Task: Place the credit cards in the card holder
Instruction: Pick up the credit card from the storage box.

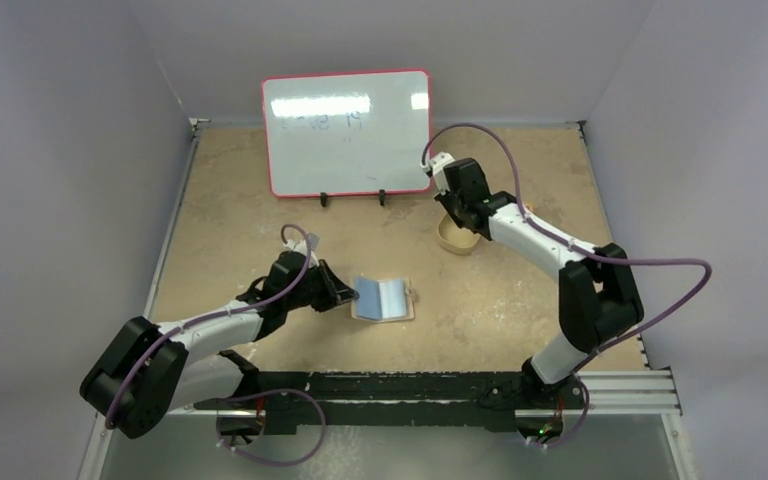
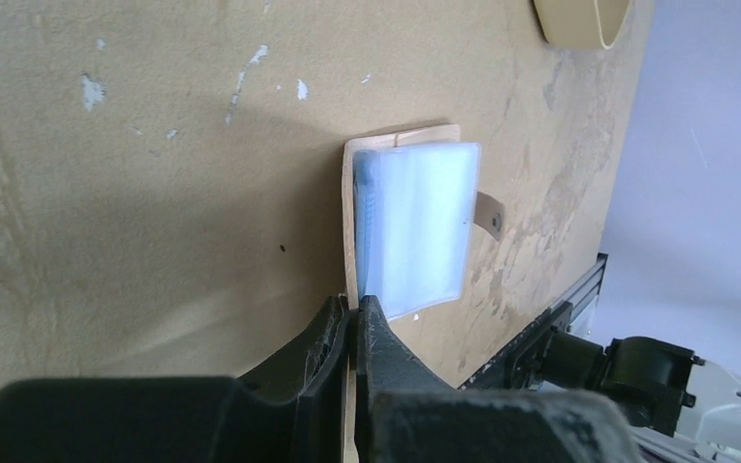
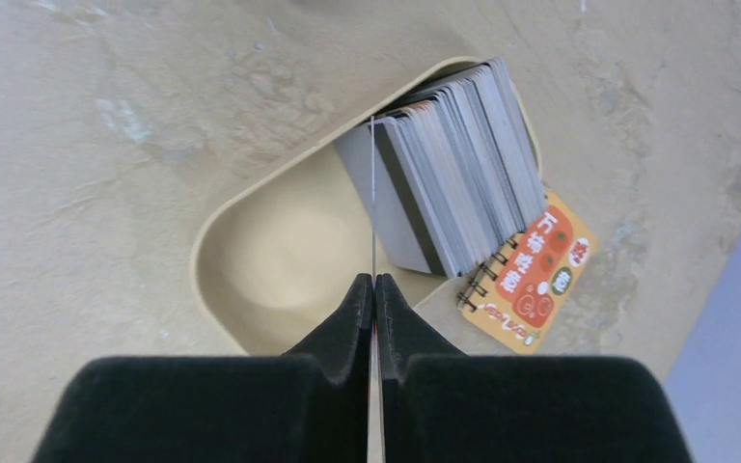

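The tan card holder (image 1: 385,297) lies open mid-table, its clear sleeves showing light blue inside. It also shows in the left wrist view (image 2: 415,227). My left gripper (image 1: 345,293) (image 2: 354,307) is shut on the holder's tan left cover edge. My right gripper (image 1: 459,222) (image 3: 374,282) is shut on one thin credit card (image 3: 373,193), seen edge-on, over the tan dish (image 3: 280,260). A stack of several grey credit cards (image 3: 453,183) stands on edge in the dish's far side.
A small orange spiral notebook (image 3: 531,275) lies beside the dish. The dish (image 1: 457,238) sits at the back right. A red-framed whiteboard (image 1: 347,130) stands at the back. The holder's snap tab (image 2: 489,214) sticks out on its right.
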